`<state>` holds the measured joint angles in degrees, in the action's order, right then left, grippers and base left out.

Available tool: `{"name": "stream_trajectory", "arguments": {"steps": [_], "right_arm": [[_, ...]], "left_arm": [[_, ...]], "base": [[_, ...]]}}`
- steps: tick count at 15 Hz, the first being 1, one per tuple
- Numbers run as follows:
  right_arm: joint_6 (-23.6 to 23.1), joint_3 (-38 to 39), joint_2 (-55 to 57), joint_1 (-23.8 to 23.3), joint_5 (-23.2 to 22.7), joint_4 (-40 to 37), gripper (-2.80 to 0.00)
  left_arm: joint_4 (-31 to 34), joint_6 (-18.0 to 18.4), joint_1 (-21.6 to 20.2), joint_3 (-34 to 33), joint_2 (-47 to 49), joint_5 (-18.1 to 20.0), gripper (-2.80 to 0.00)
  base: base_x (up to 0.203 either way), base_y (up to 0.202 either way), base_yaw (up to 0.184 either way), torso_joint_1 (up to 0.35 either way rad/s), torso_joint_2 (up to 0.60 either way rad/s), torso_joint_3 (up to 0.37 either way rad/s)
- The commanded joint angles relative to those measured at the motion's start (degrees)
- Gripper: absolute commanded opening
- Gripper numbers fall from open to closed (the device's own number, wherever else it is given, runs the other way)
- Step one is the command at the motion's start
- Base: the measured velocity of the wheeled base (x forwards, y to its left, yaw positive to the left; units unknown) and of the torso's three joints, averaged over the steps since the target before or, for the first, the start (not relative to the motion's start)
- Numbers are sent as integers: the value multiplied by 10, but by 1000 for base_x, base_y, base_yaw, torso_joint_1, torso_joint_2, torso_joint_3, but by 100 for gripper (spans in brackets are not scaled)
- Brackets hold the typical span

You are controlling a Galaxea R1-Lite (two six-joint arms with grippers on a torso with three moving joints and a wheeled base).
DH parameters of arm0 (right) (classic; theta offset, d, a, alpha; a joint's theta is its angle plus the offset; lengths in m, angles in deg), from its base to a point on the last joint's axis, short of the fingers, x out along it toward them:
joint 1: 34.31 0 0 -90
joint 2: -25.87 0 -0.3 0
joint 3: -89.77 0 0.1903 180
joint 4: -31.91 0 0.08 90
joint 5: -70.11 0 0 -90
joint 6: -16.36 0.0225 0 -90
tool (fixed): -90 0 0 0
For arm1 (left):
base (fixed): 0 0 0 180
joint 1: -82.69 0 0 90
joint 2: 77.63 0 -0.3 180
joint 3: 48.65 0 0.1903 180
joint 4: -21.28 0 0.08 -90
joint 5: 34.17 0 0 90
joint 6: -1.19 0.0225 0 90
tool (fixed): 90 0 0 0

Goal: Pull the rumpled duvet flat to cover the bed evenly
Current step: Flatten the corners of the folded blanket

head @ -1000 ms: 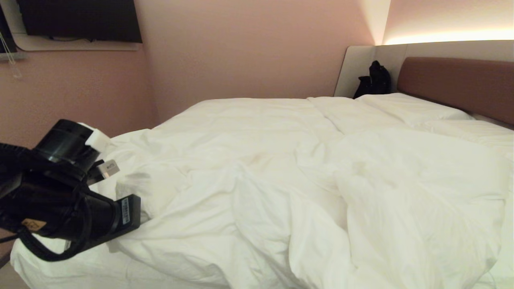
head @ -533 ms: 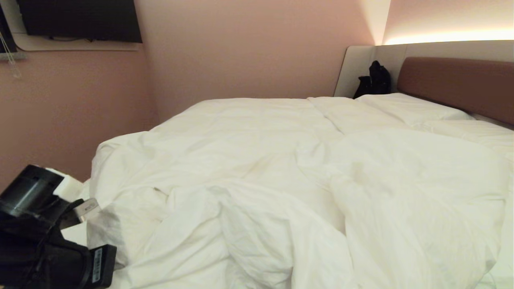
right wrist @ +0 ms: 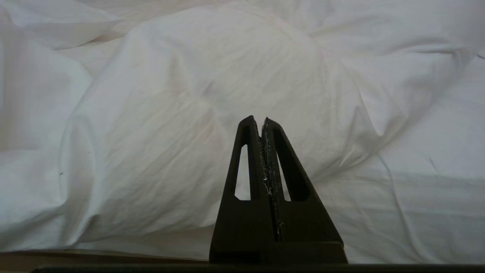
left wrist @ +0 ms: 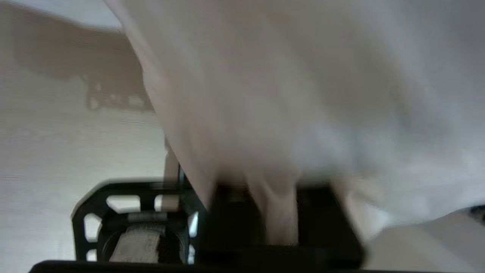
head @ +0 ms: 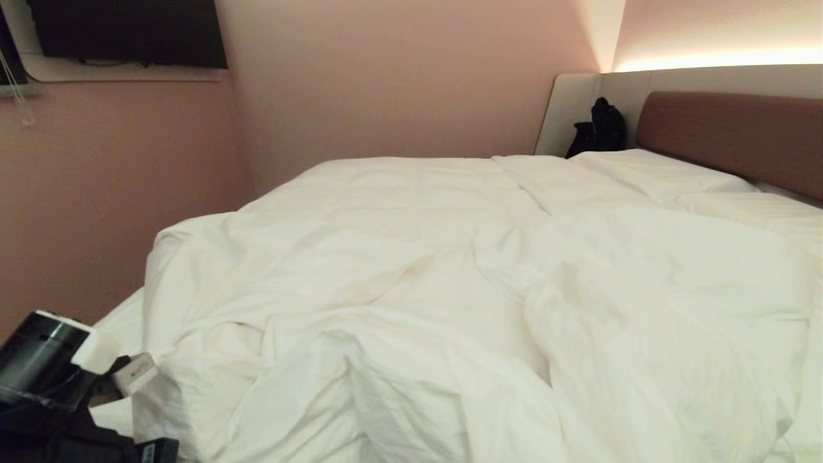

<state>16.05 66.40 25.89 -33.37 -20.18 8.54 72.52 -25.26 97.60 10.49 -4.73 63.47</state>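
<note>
The puffy white duvet point(head: 450, 289) lies creased over the bed point(head: 733, 135), bunched in folds at the near side. Its near left corner hangs by my left arm's wrist point(head: 45, 386), low in the head view's corner. In the left wrist view the duvet's cloth point(left wrist: 303, 94) drapes over my left gripper point(left wrist: 278, 189) and hides its tips. My right gripper point(right wrist: 262, 120) is out of the head view. It is shut and empty, and points at the rumpled duvet point(right wrist: 189, 94) without touching it.
A strip of bare mattress sheet point(head: 122, 315) shows along the bed's left edge, beside a pink wall. White pillows point(head: 656, 170) lie at the headboard, with a black bag point(head: 601, 128) behind them. A dark screen point(head: 128, 32) hangs on the left wall.
My left arm has dropped and drawn back toward the near left corner of the head view. The duvet's left corner has come down with it, and its folds have shifted.
</note>
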Motion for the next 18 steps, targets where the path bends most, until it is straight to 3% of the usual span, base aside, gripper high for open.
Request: {"name": "stream_trajectory", "arguments": {"steps": [1, 5, 7, 9, 10, 13, 14, 18], "right_arm": [[0, 0, 0, 0, -1, 0, -280], [0, 0, 0, 0, 0, 0, -280], [0, 0, 0, 0, 0, 0, -280], [0, 0, 0, 0, -1, 0, -280], [0, 0, 0, 0, -1, 0, -280], [0, 0, 0, 0, 0, 0, -280], [0, 0, 0, 0, -1, 0, -280], [0, 0, 0, 0, 0, 0, -280]], "left_arm": [[-6, -2, -1, 4, -4, -3, 0], [-6, 26, -1, 19, -75, -2, 0], [-6, 68, -1, 37, -159, -1, 0], [-8, 139, -1, 82, -218, -1, 0], [-26, 176, -1, 96, -225, 0, 0], [-136, 209, -1, 101, -207, 1, 0], [-156, 215, -1, 109, -183, 1, -280], [-205, 224, -1, 180, -70, 2, -280]], "base": [[0, 0, 0, 0, 0, 0], [0, 0, 0, 0, 0, 0], [0, 0, 0, 0, 0, 0], [0, 0, 0, 0, 0, 0], [0, 0, 0, 0, 0, 0], [0, 0, 0, 0, 0, 0], [0, 0, 0, 0, 0, 0], [0, 0, 0, 0, 0, 0]]}}
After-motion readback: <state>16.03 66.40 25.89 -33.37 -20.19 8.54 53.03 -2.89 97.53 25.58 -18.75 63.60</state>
